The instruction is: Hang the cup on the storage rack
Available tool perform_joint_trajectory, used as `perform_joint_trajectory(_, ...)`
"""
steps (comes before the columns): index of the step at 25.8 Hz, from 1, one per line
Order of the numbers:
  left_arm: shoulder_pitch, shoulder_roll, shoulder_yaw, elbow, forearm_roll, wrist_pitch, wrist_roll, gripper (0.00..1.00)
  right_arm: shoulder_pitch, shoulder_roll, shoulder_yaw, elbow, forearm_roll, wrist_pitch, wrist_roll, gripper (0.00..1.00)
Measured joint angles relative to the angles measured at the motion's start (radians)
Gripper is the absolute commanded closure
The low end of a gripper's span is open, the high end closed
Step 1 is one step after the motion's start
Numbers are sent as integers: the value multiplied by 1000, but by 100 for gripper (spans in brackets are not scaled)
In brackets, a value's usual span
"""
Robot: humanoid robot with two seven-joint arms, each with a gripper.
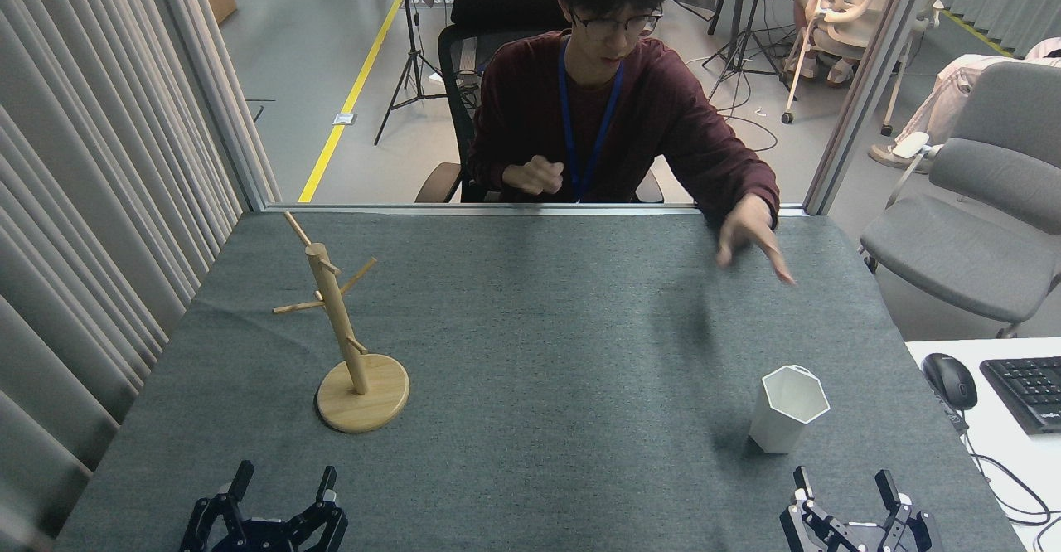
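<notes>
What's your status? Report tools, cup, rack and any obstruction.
Left tool open, right tool open, both empty. Cup upright on table, front right; rack front left, pegs bare. Person's hand over the far right table edge.

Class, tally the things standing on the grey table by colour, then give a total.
White: 1, the cup
Light wood: 1, the storage rack
Total: 2

we see a grey felt table (539,303), pleated curtain (91,162) on the left, grey floor (307,46) with a yellow line (352,92), tripods (410,46), grey chair (978,204) right, keyboard (1028,390) and mouse (949,380) on a white desk (995,469).
</notes>
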Motion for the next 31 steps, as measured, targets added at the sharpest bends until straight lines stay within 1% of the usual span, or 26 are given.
perform_joint_trajectory(6, -1, -2, 0, 14, 0, 1, 5, 1, -2, -2, 0, 6, 0, 1, 0, 1)
perform_joint_trajectory(9, -3, -3, 0, 20, -1, 2, 10, 1, -16, -6, 0, 36, 0, 5, 0, 1)
perform_joint_trajectory(19, -5, -1, 0, 25, 0, 2, 12, 1, -175, -9, 11, 225, 23, 11, 0, 1)
perform_joint_trajectory(23, -6, 0, 1, 27, 0, 2, 12, 1, -226, -9, 14, 275, 43, 11, 1, 1)
perform_joint_trajectory(31, -9, 2, 2, 34, 0, 2, 13, 1, -290, -10, 32, 348, 50, 9, 4, 1)
